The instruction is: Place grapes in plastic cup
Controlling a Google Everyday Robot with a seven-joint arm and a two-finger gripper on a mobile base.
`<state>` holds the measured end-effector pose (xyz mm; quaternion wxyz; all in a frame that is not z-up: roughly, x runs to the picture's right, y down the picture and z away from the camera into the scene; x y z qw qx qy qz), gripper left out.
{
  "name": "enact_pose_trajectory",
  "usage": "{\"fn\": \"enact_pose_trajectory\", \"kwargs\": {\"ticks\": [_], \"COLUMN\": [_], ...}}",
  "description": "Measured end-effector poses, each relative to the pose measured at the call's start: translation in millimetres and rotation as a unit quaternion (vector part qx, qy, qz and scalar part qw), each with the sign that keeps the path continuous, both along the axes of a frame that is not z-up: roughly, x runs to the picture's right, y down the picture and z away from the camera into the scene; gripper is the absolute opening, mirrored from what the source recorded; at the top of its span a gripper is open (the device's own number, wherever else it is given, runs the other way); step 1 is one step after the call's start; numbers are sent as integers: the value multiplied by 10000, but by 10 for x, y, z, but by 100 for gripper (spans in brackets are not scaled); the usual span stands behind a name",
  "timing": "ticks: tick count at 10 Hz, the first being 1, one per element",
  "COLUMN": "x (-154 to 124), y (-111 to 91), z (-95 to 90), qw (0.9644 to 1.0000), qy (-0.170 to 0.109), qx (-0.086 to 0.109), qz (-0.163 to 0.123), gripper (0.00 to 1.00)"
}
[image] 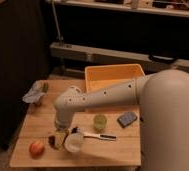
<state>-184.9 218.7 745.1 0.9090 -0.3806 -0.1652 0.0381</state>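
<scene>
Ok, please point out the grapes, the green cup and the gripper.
grapes [52, 141], camera view: the bunch's visible left side.
green cup [100, 121], camera view: middle of its opening.
gripper [61, 138], camera view: between its fingertips, down at the grapes.
</scene>
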Motion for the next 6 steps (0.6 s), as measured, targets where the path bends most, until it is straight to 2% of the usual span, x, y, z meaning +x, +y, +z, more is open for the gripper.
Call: {"fn": "enact_pose_trajectory", "kwargs": {"ticks": [3, 6], "x": [-48, -45], "y": [29, -9], "z": [53, 183], "qw": [9999, 9999], "qy": [-51, 155], "qx": [57, -21], "qz": [-88, 3], "gripper": [80, 79]}}
